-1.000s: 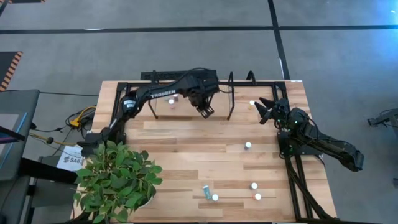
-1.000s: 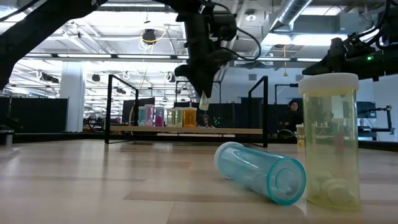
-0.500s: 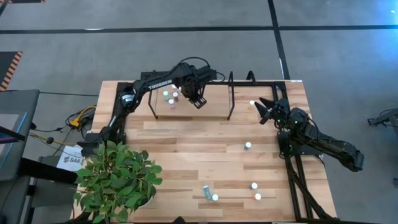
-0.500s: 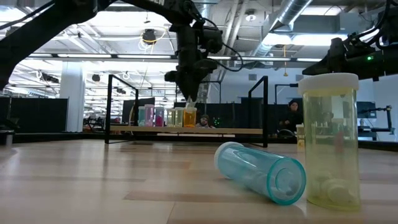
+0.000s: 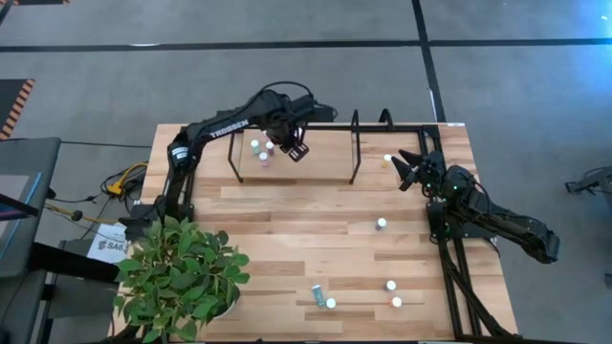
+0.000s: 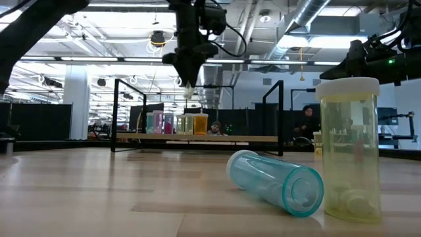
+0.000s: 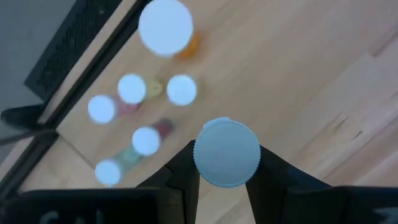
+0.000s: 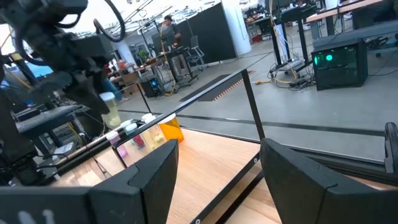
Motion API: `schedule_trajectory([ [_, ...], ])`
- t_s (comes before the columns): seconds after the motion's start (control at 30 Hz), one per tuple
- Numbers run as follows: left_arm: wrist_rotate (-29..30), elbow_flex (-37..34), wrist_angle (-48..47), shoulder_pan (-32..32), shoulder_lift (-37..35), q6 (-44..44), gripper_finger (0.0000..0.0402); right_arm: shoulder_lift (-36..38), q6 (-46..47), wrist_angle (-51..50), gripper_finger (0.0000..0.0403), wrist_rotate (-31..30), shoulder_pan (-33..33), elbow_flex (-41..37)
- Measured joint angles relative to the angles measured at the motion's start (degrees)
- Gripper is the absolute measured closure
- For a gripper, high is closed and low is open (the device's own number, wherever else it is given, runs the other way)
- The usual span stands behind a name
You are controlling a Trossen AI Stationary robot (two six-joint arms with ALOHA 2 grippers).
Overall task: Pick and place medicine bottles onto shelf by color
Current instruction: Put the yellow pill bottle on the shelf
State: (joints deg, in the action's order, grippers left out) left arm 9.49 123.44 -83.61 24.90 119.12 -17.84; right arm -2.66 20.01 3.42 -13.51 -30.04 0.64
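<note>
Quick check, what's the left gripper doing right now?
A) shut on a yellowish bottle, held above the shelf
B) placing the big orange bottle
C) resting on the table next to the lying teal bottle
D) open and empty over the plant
A: the left gripper is clamped on a pale-capped yellowish bottle, held in the air over the shelf near the bottles already standing there.

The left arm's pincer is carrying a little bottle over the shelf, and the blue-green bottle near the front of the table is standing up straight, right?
Not quite. The left pincer does hold a bottle above the shelf, but the low view shows the blue-green bottle lying on its side. The yellowish bottle beside it stands upright.
</note>
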Motion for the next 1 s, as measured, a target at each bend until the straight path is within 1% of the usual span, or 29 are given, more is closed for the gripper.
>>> schedule_trajectory([
  [0.27,0.35,0.00,-5.35,0.04,-0.36,-3.04,0.0313,0.00,-0.02,0.00,0.0154,0.00,0.01,0.00],
  [0.4,1.81,0.00,-6.36,0.03,-0.97,-3.94,0.0313,0.00,0.00,0.00,0.0154,0.01,0.02,0.00],
  [0.6,6.61,0.00,-6.40,0.15,-6.14,-4.06,0.0313,0.00,0.00,0.00,0.0154,-0.01,0.00,0.00],
  [0.7,9.27,-0.69,-6.12,0.12,-10.09,-4.09,0.0313,0.00,0.00,0.00,0.0154,-0.01,0.02,0.00],
  [0.8,11.15,-6.16,-6.27,-0.16,-15.68,-6.23,0.0313,0.00,-0.01,0.00,0.0154,0.00,0.02,0.00],
  [0.87,11.53,-12.41,-4.61,-0.28,-19.52,-9.22,0.0313,0.00,0.00,0.00,0.0154,-0.01,0.01,0.00],
  [0.93,11.78,-20.30,0.71,-0.76,-24.10,-12.09,0.0313,0.00,0.00,0.00,0.0154,0.01,0.02,0.00],
  [1.0,12.09,-28.57,8.91,-1.48,-29.16,-13.61,0.0313,-0.02,0.00,0.00,0.0154,-0.01,0.00,0.00],
])
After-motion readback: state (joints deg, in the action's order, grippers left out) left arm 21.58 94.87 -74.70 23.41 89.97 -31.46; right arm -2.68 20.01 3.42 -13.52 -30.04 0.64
